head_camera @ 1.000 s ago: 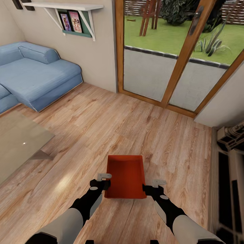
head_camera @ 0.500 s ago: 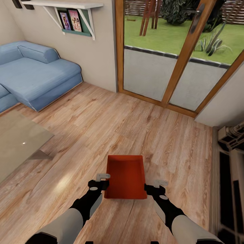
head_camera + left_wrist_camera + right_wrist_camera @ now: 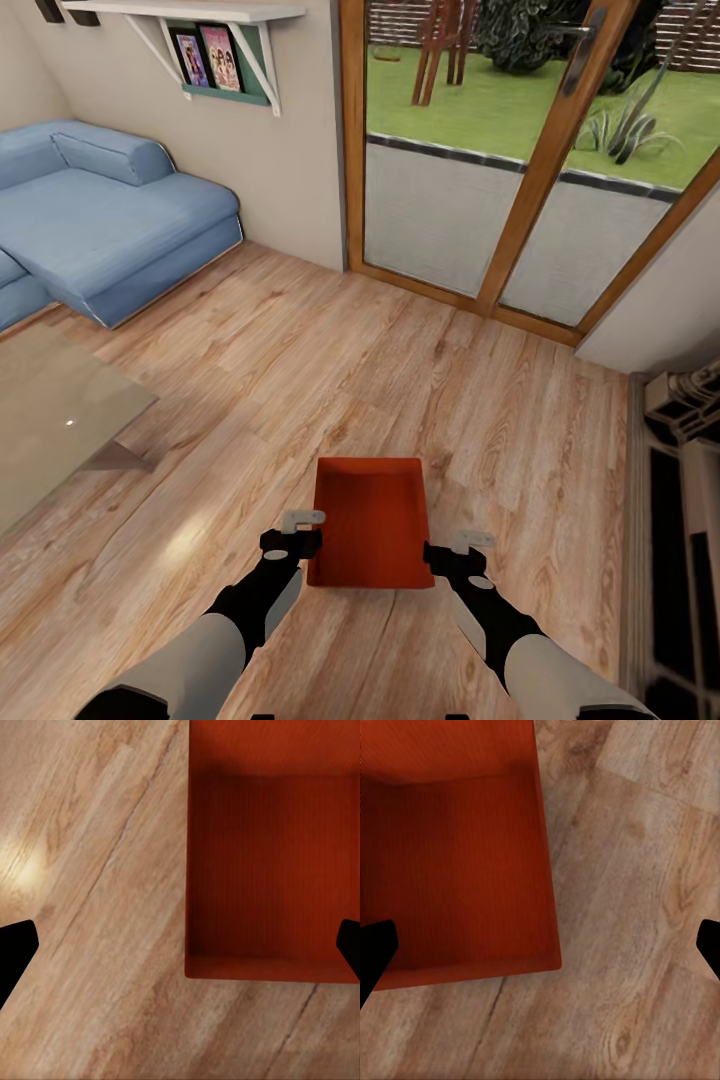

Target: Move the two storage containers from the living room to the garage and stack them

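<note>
One orange-red storage container (image 3: 370, 520) sits low over the light wood floor (image 3: 300, 380) of the living room, just in front of me. My left gripper (image 3: 300, 535) is at its left wall and my right gripper (image 3: 455, 550) at its right wall. In the left wrist view the left gripper (image 3: 180, 949) is open, its dark fingertips (image 3: 15, 952) wide apart, with the container (image 3: 270, 870) wall between them. The right gripper (image 3: 540, 949) is open the same way over the container (image 3: 457, 855). Whether the fingers touch the walls is unclear. The second container is out of view.
A blue sofa (image 3: 110, 220) stands at the far left and a glass table (image 3: 60, 420) at the near left. Wood-framed glass doors (image 3: 520, 150) lie ahead, with a wall shelf (image 3: 200, 20) to their left. A dark cabinet (image 3: 680, 500) lines the right edge.
Both grippers have edged very slightly outward beside the container. The container keeps its place, and the view has hardly shifted.
</note>
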### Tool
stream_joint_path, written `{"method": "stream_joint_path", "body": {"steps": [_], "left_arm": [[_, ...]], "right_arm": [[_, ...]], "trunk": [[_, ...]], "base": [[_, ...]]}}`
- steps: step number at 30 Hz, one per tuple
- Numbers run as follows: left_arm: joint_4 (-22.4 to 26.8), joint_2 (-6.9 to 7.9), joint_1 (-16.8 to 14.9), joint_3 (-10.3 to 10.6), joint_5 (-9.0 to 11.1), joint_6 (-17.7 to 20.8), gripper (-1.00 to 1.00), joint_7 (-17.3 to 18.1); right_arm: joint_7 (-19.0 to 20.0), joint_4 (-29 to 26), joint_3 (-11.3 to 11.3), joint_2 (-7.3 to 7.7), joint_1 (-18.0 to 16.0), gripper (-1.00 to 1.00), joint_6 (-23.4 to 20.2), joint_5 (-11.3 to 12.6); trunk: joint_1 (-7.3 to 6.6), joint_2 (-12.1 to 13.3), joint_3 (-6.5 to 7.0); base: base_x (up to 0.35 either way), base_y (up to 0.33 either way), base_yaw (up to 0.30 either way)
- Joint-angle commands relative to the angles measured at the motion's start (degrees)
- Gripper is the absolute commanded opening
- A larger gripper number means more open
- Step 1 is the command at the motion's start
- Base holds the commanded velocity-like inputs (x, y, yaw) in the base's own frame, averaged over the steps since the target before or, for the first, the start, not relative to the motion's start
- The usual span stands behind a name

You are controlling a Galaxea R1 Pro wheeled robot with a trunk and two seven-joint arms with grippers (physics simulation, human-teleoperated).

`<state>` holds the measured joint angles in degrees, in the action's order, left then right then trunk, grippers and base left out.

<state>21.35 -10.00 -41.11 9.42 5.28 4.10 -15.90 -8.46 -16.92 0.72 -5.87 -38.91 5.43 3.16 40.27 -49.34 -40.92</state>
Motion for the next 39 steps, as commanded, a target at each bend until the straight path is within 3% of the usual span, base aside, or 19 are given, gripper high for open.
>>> {"method": "stream_joint_path", "body": {"steps": [1,9,39], "left_arm": [[0.1,0.00,0.0,0.3,0.7,0.3,1.00,-0.4],[0.1,0.00,0.0,0.3,0.9,0.2,1.00,-0.4],[-0.1,0.00,0.0,0.2,1.0,0.3,1.00,-0.4]], "right_arm": [[-0.1,0.0,0.0,-0.04,0.0,1.00,0.3,0.2],[-0.1,0.0,-0.2,-0.09,0.0,1.00,0.2,-0.1],[-0.1,0.0,-0.7,0.04,0.0,1.00,-0.3,-0.7]], "trunk": [[0.01,-0.1,-0.05],[0.01,-0.1,-0.05],[6.60,-12.1,-5.43]], "base": [[0.000,0.000,0.000],[0.000,0.000,0.000],[0.000,0.000,0.000]]}}
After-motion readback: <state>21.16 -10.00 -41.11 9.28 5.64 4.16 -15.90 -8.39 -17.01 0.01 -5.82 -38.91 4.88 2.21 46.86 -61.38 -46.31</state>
